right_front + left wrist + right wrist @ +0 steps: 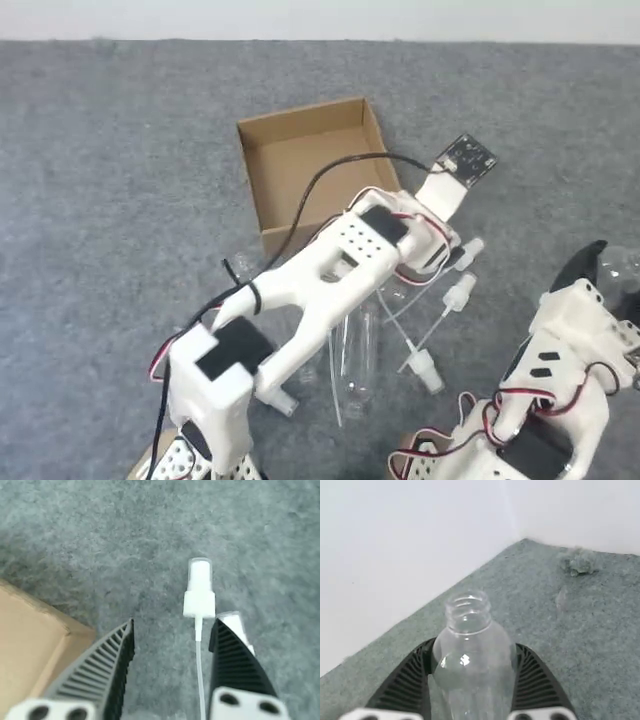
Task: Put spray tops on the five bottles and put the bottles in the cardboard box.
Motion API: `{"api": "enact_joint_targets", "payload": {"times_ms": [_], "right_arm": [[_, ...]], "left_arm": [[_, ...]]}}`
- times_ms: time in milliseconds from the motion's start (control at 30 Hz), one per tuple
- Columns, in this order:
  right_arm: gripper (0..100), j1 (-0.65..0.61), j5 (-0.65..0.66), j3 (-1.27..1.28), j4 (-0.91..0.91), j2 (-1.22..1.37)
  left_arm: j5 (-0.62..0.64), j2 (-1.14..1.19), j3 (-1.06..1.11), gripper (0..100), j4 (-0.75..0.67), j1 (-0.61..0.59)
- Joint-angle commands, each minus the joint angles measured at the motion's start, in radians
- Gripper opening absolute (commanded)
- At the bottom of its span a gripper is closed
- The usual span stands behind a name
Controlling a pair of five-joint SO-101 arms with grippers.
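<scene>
My left gripper (175, 625) is open and hangs low over the grey carpet. A white spray top (199, 592) with its thin dip tube lies just beyond the fingertips, close to one finger. In the high view this gripper (452, 255) sits right of the cardboard box (305, 165), above that spray top (470, 246). Two more spray tops (459, 291) (426, 371) lie nearby. Clear bottles (362, 348) lie partly hidden under the left arm. My right gripper (472, 667) is shut on a clear bottle (470, 650) with an uncapped neck, held at the right edge (590, 265).
The box's corner (30, 645) lies close beside one left finger. A small black camera board (466, 158) is mounted on the left gripper. A white wall rises beyond the held bottle, and a tuft of fluff (577, 562) sits on the carpet.
</scene>
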Motion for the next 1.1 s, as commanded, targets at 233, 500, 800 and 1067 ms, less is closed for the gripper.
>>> {"api": "enact_joint_targets", "payload": {"times_ms": [233, 500, 800, 1067], "right_arm": [[0.9, -0.044, -0.009, -0.015, -0.025, -0.007], [0.9, -0.044, -0.008, -0.012, -0.024, -0.007], [0.9, -0.044, -0.005, -0.011, -0.024, -0.007], [0.9, -0.045, -0.005, -0.009, -0.022, -0.007]], "left_arm": [[0.014, 0.129, -0.239, 23, 0.071, 0.071], [0.014, 0.264, -0.36, 23, 0.121, 0.071], [0.014, 0.437, -0.613, 23, 0.259, 0.071], [0.009, 0.632, -0.954, 12, 0.477, 0.072]]}}
